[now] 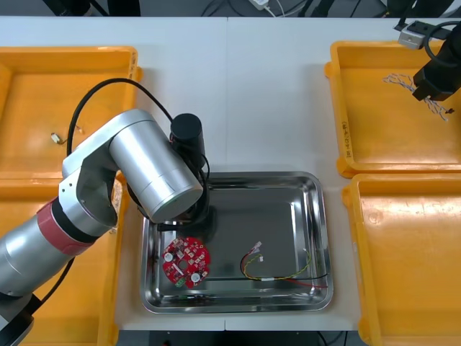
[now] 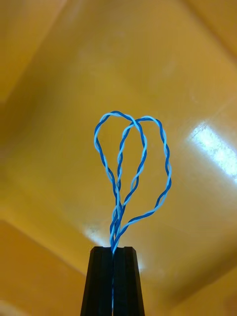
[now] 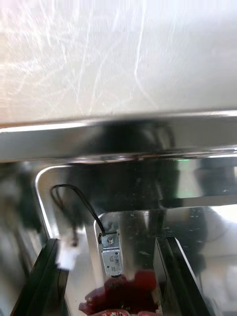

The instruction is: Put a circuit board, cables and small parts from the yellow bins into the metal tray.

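Twisted blue-and-white cable [image 2: 117,217] pinched in right end effector [image 2: 113,249], fingers closed on it, above the yellow plastic bin [image 1: 374,137] right of and beyond the shiny metal tray [image 1: 322,216]. Round red circuit board [image 1: 186,261] and red-and-yellow cable [image 1: 277,272] lie in tray. Left end effector [image 3: 108,242] low over tray's left part, fingers wide apart, small metal part [image 3: 112,256] between them, untouched.

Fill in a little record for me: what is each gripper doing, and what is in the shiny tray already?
Left gripper: open, low over the metal tray, a small metal part with a black cable between its fingers
Right gripper: shut on the blue and white cable, over the far right yellow bin
Tray contents: round red circuit board, red and yellow cable
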Action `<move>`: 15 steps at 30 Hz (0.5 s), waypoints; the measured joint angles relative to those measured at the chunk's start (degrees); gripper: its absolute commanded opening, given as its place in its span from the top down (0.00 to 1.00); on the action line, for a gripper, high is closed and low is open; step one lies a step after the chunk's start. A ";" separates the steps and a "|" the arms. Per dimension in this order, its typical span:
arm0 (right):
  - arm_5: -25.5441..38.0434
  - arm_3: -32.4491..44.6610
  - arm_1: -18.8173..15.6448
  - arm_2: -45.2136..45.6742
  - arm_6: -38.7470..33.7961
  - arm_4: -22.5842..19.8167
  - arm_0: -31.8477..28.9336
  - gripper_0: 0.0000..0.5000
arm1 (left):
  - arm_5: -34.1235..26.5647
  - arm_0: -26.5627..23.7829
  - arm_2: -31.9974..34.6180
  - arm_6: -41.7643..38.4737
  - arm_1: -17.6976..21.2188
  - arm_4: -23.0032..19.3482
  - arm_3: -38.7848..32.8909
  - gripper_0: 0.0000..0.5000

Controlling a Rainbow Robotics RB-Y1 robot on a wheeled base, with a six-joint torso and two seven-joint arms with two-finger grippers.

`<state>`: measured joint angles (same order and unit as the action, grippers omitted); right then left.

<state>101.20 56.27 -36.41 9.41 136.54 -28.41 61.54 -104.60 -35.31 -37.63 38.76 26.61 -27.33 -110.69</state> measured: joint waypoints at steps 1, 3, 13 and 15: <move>1.06 0.70 0.00 0.31 -0.34 0.08 -0.01 1.00 | -0.43 0.00 0.45 0.00 0.00 0.00 -0.63 0.00; 3.38 3.06 0.00 0.94 -1.14 0.15 -0.24 1.00 | -2.06 0.01 1.70 0.00 -0.01 -0.10 -2.63 0.00; 8.50 26.33 0.00 1.47 -11.25 -2.77 -8.82 1.00 | -4.93 0.04 9.29 0.00 -0.01 -1.86 -14.91 0.00; 8.52 29.53 0.00 1.47 -12.62 -4.38 -10.46 1.00 | -4.96 0.04 11.64 0.00 -0.01 -2.29 -16.84 0.00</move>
<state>109.72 85.80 -36.41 10.88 123.92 -32.80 51.08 -109.56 -35.27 -25.99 38.76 26.61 -29.62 -127.53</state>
